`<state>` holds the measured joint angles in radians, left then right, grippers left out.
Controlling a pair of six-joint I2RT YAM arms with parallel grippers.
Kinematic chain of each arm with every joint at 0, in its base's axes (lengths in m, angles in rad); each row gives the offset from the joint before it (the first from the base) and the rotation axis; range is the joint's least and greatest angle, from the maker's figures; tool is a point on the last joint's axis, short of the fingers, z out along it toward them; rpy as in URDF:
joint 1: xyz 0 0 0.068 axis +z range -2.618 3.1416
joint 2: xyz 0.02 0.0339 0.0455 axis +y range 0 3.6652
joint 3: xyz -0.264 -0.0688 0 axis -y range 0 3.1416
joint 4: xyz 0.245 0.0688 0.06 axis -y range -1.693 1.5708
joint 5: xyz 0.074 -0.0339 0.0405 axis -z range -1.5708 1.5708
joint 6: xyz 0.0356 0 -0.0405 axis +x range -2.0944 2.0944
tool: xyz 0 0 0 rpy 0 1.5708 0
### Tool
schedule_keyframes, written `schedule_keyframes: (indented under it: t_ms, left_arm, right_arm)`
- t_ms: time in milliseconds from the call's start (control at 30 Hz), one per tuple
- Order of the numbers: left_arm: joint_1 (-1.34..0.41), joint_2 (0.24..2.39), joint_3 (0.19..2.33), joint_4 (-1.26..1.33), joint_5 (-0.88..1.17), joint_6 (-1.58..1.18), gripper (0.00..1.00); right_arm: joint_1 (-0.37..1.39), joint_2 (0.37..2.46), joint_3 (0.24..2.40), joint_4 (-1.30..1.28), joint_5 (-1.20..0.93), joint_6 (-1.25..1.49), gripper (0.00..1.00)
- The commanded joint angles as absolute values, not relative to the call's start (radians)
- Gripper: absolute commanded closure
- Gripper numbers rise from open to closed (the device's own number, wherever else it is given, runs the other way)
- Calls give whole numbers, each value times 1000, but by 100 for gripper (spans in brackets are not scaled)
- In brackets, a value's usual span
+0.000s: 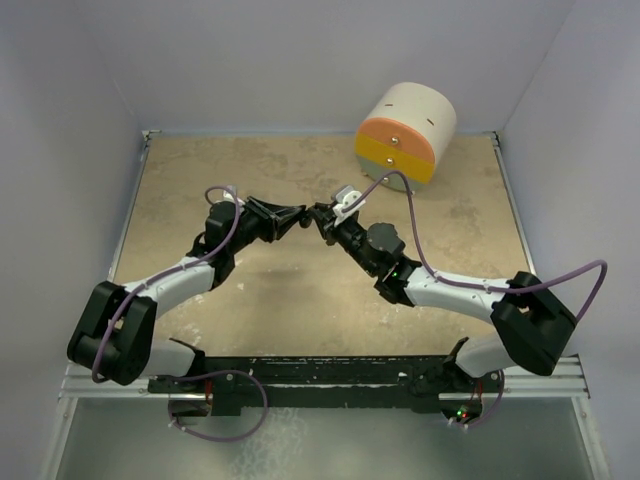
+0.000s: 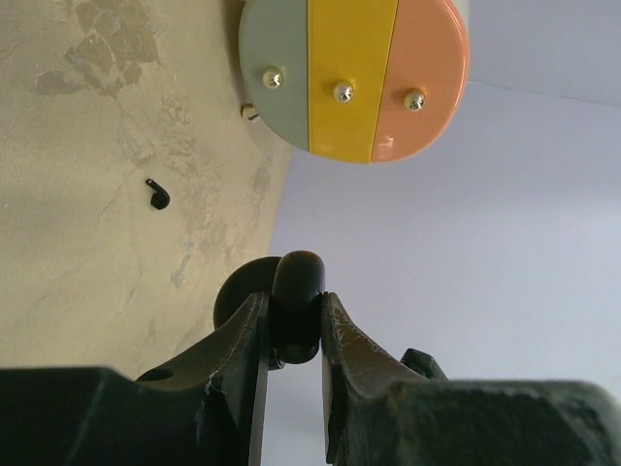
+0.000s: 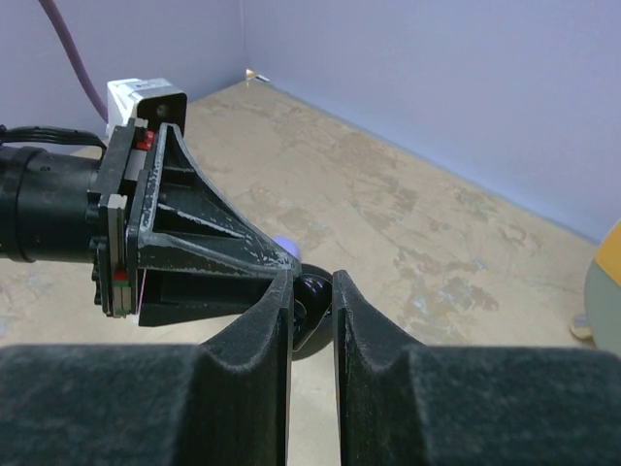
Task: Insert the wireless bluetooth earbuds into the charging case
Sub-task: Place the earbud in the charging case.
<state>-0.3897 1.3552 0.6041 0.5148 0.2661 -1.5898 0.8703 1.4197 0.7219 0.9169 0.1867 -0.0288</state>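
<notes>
Both grippers meet above the middle of the table, tip to tip. The black, rounded, glossy charging case (image 2: 298,277) sits between the left gripper (image 2: 296,296) jaws, which are shut on it; a round black flap shows behind it. In the right wrist view the right gripper (image 3: 312,282) is shut on the same case (image 3: 313,293), right against the left gripper's finger (image 3: 209,254). A black earbud (image 2: 156,195) lies loose on the table beyond. A pale lilac earbud (image 3: 284,243) peeks out behind the left finger's tip, mostly hidden. From above, the case (image 1: 312,216) is barely visible.
A cream cylinder (image 1: 405,135) lies on its side at the back right, its striped grey, yellow and orange face (image 2: 354,78) turned toward the arms. A small pale bit (image 2: 249,112) lies at its foot. Lilac walls close the back and sides.
</notes>
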Motion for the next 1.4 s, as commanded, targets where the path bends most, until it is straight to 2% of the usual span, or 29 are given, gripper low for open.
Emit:
schedule_keyframes:
  t_ms: [0,1367]
  left_arm:
    - [-400,1317,603,563,287,-1602,100]
    - [-424,1280,675,502,368,-1577,100]
  right_arm:
    - [876,1395,727,1007,161,-71,100]
    - [876,1441,667,1084,105,-129,100]
